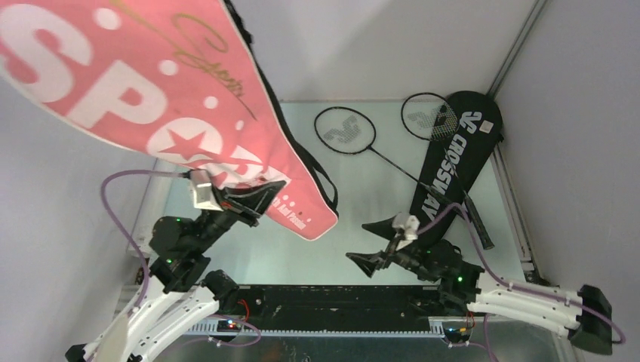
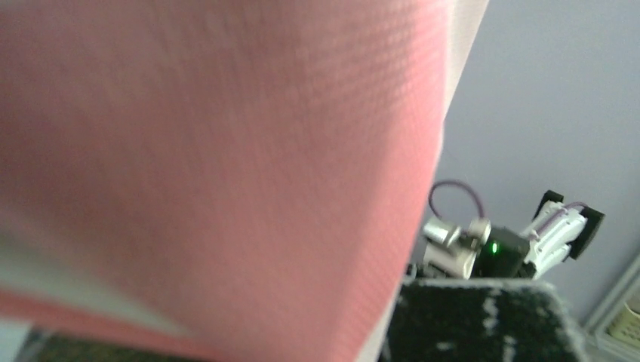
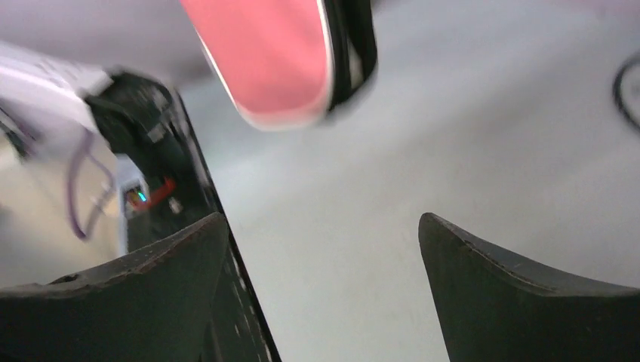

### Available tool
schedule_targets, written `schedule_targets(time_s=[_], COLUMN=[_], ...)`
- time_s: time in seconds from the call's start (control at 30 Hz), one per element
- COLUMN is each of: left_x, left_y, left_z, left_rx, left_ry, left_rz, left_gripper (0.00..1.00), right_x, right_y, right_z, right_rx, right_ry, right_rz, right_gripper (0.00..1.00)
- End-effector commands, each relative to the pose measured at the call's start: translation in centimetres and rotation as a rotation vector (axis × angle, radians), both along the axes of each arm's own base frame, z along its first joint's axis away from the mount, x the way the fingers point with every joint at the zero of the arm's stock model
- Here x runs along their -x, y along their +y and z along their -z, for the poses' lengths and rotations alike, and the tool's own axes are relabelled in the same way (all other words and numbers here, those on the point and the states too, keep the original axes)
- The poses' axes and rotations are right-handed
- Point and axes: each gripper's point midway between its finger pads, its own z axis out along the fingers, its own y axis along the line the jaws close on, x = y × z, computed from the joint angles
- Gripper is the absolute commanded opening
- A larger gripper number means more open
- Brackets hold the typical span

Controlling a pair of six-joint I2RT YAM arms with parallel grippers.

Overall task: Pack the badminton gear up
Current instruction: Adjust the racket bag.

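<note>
Left tool (image 1: 260, 197) pinches the pink bag (image 1: 151, 83) near its narrow end, raised above the worktop (image 1: 302, 253), while the right tool (image 1: 373, 245) hangs spread and empty; a firm pinch and a slow, level move seem wise, since the wide end overhangs.

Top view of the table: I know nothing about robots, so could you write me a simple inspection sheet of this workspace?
Surface: pale table, mostly bare.
Job's things: pink bag lifted and tilted toward the camera; black bag flat at far right; black racket beside it; second black racket with its head overlapping the bag. No shuttlecocks, tube or pink rackets in view.
Clutter: nothing seen.
Grippers: left gripper shut on the pink bag's lower end; right gripper open and empty.
Cables: left purple cable and right purple cable loop along the arms.
Surroundings: plain pale walls, metal rail at right.
</note>
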Motion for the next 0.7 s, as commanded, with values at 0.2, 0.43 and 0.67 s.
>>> schedule_targets(time_s=[0.2,0.43,0.67], left_x=[4.6,5.4,3.1], left_y=[-2.9,-3.4,-3.7], left_z=[-2.4,-1.9,0.4], left_rx=[0.133,0.188,0.157], left_ry=[-0.133,-0.132,-0.032], left_rz=[0.352,0.446,0.356], left_gripper=[0.00,0.00,0.10], right_x=[1.8,2.5,2.9], right_y=[-0.1,2.4,2.8], right_z=[-9.7,-8.4,-11.8], right_rx=[-0.308,-0.263,-0.289], right_ry=[-0.182,-0.120,-0.246], right_rz=[-0.189,-0.340,-0.413], right_gripper=[0.99,0.96,0.00])
